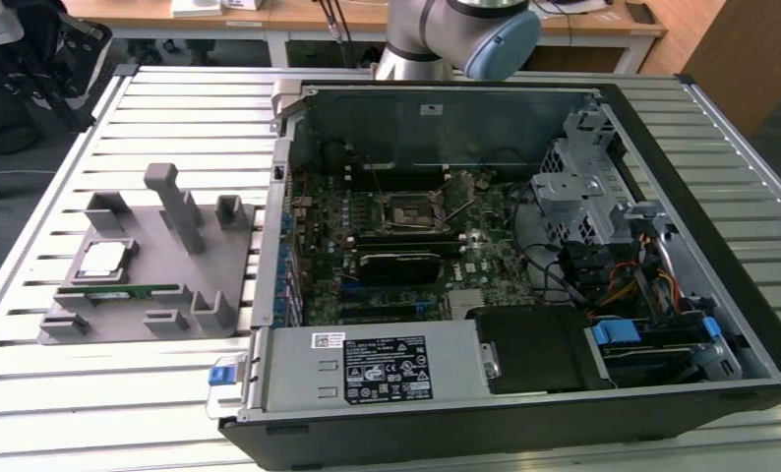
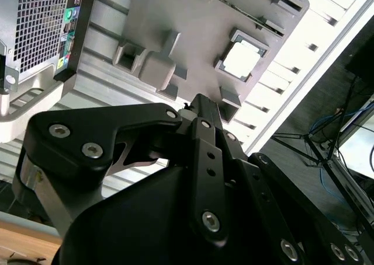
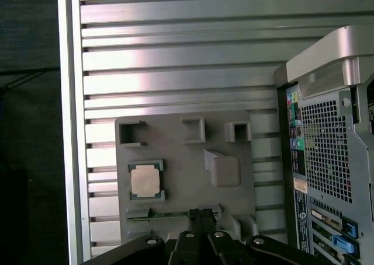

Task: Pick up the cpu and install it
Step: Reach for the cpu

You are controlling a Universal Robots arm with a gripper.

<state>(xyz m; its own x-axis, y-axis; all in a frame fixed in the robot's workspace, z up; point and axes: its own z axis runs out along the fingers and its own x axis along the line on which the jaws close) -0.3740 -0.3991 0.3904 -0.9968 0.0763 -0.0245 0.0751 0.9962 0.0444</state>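
My gripper hangs pressed together and empty above the slatted metal bench, seen in both wrist views over the near edge of a grey holder plate. The cpu, silvery top up, lies flat in its square pocket on that plate, well apart from my gripper; a long green memory stick lies in a slot just beside it. In the exterior view the cpu sits on the plate at the exterior view's left of the open computer case, whose motherboard socket stands open, while my arm rises behind the case
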